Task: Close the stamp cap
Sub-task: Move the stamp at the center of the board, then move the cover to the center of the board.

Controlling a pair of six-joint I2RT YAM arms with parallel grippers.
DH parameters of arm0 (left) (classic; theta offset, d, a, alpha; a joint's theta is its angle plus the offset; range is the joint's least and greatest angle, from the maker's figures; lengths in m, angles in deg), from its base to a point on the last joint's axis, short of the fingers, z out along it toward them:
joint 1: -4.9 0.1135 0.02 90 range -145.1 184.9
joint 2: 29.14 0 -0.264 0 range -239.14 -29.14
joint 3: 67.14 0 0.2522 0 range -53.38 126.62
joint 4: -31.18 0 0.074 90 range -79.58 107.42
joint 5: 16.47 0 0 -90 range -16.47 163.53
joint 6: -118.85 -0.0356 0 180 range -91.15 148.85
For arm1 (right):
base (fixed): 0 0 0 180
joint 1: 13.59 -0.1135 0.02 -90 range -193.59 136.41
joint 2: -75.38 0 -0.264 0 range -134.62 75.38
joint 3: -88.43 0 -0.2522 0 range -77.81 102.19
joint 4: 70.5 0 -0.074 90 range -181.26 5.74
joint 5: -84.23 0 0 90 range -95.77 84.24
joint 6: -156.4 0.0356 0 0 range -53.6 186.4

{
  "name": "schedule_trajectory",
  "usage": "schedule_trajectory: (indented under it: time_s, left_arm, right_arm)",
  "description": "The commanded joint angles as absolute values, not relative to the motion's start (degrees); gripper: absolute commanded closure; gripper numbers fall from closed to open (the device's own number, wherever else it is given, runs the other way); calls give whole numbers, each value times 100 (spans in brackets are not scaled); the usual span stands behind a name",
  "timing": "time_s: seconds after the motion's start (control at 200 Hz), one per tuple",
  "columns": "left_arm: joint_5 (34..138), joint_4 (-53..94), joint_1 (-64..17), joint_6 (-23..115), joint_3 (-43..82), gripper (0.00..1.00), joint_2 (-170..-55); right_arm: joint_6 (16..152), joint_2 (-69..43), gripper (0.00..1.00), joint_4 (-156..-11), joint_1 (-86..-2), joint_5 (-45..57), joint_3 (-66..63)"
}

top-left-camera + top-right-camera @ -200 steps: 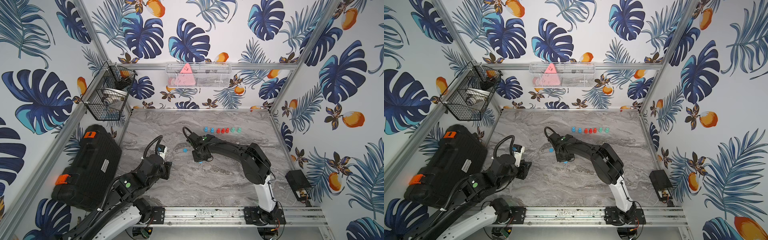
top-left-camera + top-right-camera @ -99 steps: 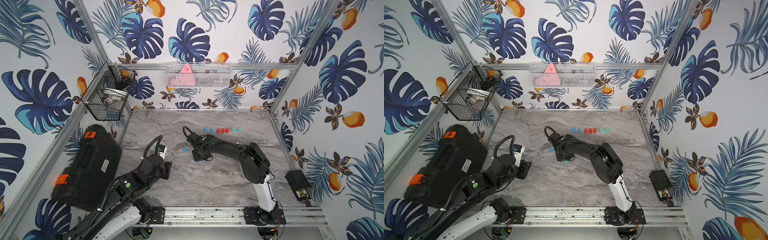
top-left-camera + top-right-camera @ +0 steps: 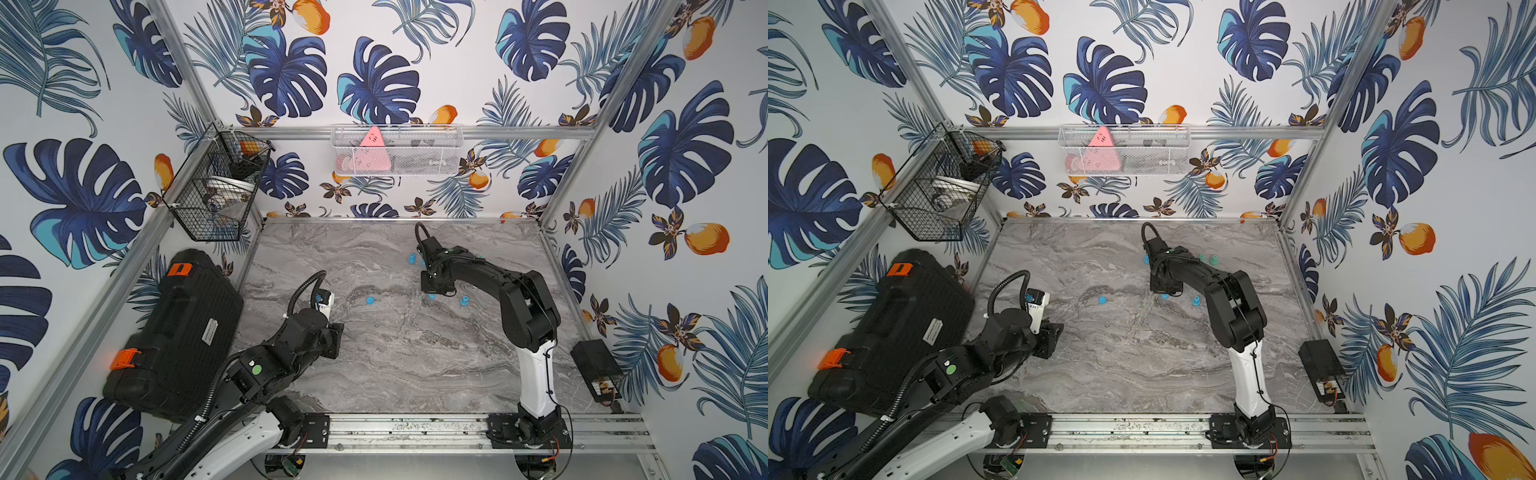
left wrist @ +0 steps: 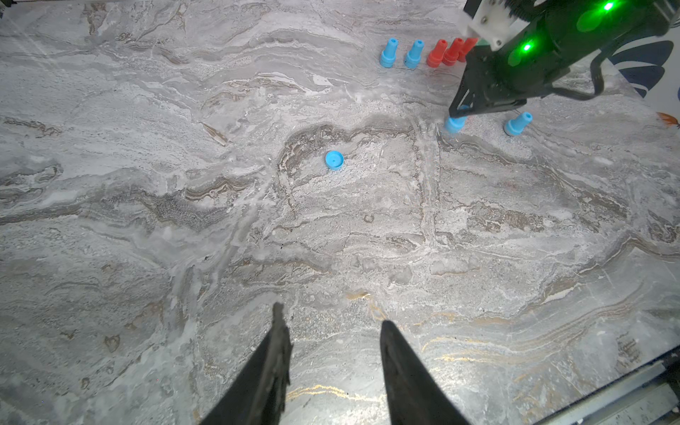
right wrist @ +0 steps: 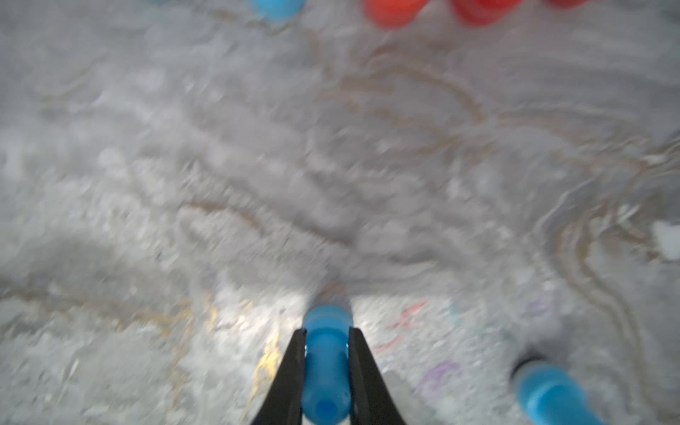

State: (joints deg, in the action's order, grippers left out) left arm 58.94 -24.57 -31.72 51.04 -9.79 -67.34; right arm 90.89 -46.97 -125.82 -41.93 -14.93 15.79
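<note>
My right gripper (image 5: 325,331) is shut on a blue stamp (image 5: 325,364). In the left wrist view that stamp (image 4: 455,123) stands upright with its wide base low at the marble table (image 3: 395,365), under the right gripper (image 4: 460,110). A round blue cap (image 3: 369,300) lies loose on the table to the left of the stamp, apart from it; it also shows in the left wrist view as the blue cap (image 4: 334,160). My left gripper (image 4: 331,316) hovers near the front left, open a little and empty, well short of the cap.
A second blue stamp (image 3: 463,301) stands just right of the held one. A row of blue stamps (image 4: 401,54) and red stamps (image 4: 445,51) stands farther back, with teal ones (image 3: 1213,260). A black case (image 3: 174,332) lies at the left edge.
</note>
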Motion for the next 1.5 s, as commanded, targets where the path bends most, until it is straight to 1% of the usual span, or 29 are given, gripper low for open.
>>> schedule_trajectory:
  time_s: [0.0,0.165,0.33,0.39,0.48,0.58,0.681,0.826,0.941,0.996,1.181,1.306,1.496]
  left_arm:
    - [5857,-2401,-3162,5056,-935,55,-6796]
    - [5832,-2431,-3150,5098,-903,55,-6895]
    - [5791,-2490,-3153,5148,-701,55,-7106]
    - [5844,-2438,-3149,5187,-583,55,-7235]
    - [5929,-2214,-3150,5272,-479,54,-7470]
    - [6044,-1858,-3149,5424,-455,55,-7892]
    - [6190,-1336,-3153,5640,-550,55,-8372]
    - [6267,-569,-3074,5867,-523,55,-9260]
    - [6426,55,-2831,5973,-378,56,-10180]
    - [6589,308,-2647,6029,-252,57,-10703]
    - [6774,894,-2288,6001,186,58,-12092]
    - [6876,1074,-2126,5983,414,58,-12635]
    - [6896,1135,-2060,5936,714,59,-13201]
  right_arm:
    - [8831,-4880,88,-12916,-3799,-1687,1706]
    - [8711,-5017,87,-12845,-3477,-1906,1854]
    - [8652,-5301,84,-13037,-3372,-1801,2261]
    - [8644,-5313,79,-13047,-3372,-1743,2306]
    - [8631,-5223,68,-13010,-3371,-1674,2314]
    - [8578,-5137,60,-13035,-3372,-1639,2381]
    - [8556,-5027,56,-13217,-3377,-1608,2480]
    - [8514,-4570,49,-13148,-3413,-1516,2163]
    - [8539,-4099,48,-13086,-3439,-1473,1735]
    - [8552,-3637,48,-12968,-3456,-1386,1431]
    - [8611,-2638,53,-12736,-3510,-1218,553]
    - [8587,-2245,54,-12698,-3506,-1123,198]
    - [8575,-2048,56,-12689,-3508,-1082,-26]
